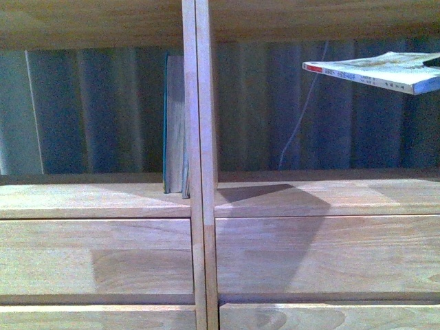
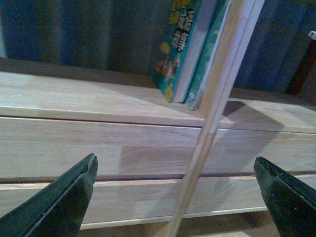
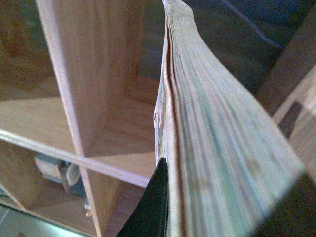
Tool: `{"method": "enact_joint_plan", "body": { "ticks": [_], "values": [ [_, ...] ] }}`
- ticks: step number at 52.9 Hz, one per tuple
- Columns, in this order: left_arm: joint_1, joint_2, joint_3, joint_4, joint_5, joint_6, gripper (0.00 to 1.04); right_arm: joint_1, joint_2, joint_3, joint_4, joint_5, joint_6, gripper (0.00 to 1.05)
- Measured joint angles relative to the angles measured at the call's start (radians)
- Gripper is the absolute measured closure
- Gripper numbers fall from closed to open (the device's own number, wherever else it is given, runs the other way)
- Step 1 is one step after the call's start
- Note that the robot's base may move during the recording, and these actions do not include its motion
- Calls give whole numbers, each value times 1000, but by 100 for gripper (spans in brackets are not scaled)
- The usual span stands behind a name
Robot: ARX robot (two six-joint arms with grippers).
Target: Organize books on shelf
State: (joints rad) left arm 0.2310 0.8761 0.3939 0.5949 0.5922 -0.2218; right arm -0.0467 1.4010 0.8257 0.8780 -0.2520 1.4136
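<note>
Paperback (image 1: 375, 72) held aloft, divider (image 1: 198, 137) against upright books (image 1: 175, 124)

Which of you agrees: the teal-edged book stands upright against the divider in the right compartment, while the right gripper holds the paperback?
No: the front view shows the teal-edged book upright against the divider in the left compartment; the right gripper holds the paperback.

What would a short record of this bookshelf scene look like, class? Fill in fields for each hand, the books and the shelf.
Left hand: open, empty, facing the drawer fronts
Right hand: shut on the paperback
Paperback position: held flat in the air, at the right compartment, above its floor
Standing books: two, upright against the divider, left compartment
Shelf: light wood, drawers below
Left to do: paperback not yet shelved
</note>
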Motion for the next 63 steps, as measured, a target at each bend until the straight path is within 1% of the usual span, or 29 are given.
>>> {"method": "enact_joint_plan", "body": {
  "ticks": [3, 8, 17, 20, 24, 27, 30, 32, 40, 47, 54, 63],
  "values": [
    [-40, 116, 110, 11, 2, -37, 7, 16, -13, -5, 20, -26, -25, 97],
    [-80, 228, 244, 12, 5, -91, 7, 42, -17, -10, 48, -37, -50, 97],
    [-129, 381, 419, 16, 15, -186, 7, 87, -17, -26, 82, -48, -93, 97],
    [-152, 443, 481, 31, 43, -250, 7, 112, -18, -37, 105, -48, -110, 97],
    [-178, 494, 525, 68, 49, -323, 7, 140, -18, -50, 134, -47, -127, 97],
    [-195, 523, 548, 99, 59, -384, 7, 161, -18, -58, 151, -44, -141, 97],
    [-228, 562, 572, 146, 64, -484, 7, 201, -18, -75, 189, -39, -163, 97],
    [-250, 579, 582, 151, 74, -545, 7, 225, -18, -86, 212, -34, -178, 97],
    [-329, 623, 586, 208, 97, -650, 7, 291, -14, -109, 287, -19, -183, 97],
    [-406, 652, 582, 288, 108, -705, 7, 342, 7, -119, 344, 5, -172, 97],
    [-463, 679, 581, 367, 114, -738, 7, 381, 30, -119, 360, 32, -166, 97],
    [-500, 712, 586, 385, 108, -745, 7, 427, 61, -105, 356, 42, -164, 97]
  ]
}}
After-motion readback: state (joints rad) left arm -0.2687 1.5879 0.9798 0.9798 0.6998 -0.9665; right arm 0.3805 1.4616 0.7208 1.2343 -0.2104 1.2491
